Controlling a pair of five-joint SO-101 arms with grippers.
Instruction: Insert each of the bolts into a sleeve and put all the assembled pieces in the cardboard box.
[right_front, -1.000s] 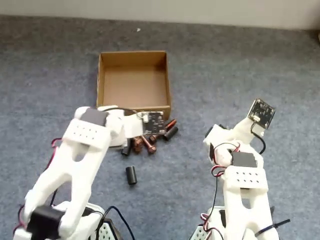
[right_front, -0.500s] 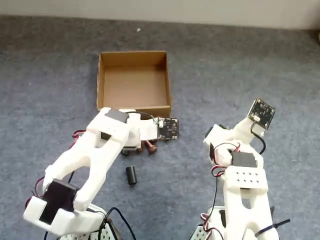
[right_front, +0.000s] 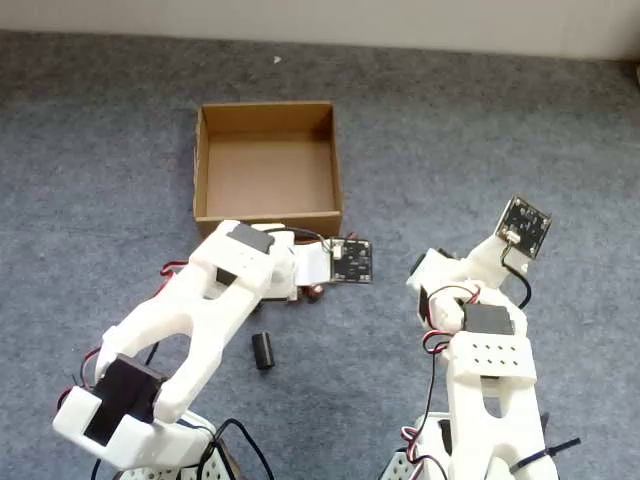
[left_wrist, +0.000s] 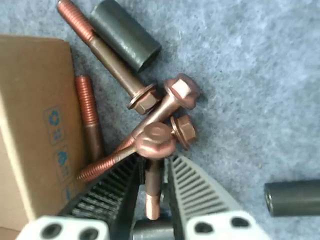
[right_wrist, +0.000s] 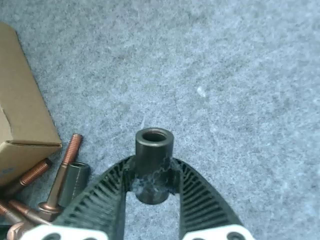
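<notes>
From above, the cardboard box (right_front: 268, 165) stands open on the grey carpet (right_front: 100, 150), toward its far side. The left arm (right_front: 200, 320) is extended to the box's near wall, its wrist over a few bolts (mostly hidden beneath it). A lone sleeve (right_front: 262, 350) lies near that arm, apart from the box. The right arm (right_front: 487, 350) stands well off to the side.

In the left wrist view, the left tool (left_wrist: 154, 162) is closed almost fully. Its ribbed fingers (left_wrist: 192, 185) pinch the shank of a copper bolt (left_wrist: 156, 141), whose hex head pokes out past the tips. This bolt sits in a tangle of other bolts (left_wrist: 172, 102) just beside the box. The box wall carries blue printed symbols (left_wrist: 56, 130) (recycling-type marks; I can make out no words). A dark sleeve (left_wrist: 125, 34) touches one long bolt.

In the right wrist view, the right tool (right_wrist: 152, 182) is partly closed and clamped on a black sleeve (right_wrist: 154, 150), whose open bore faces the camera. A short sleeve (right_wrist: 74, 182) lies among bolts near the box corner.
</notes>
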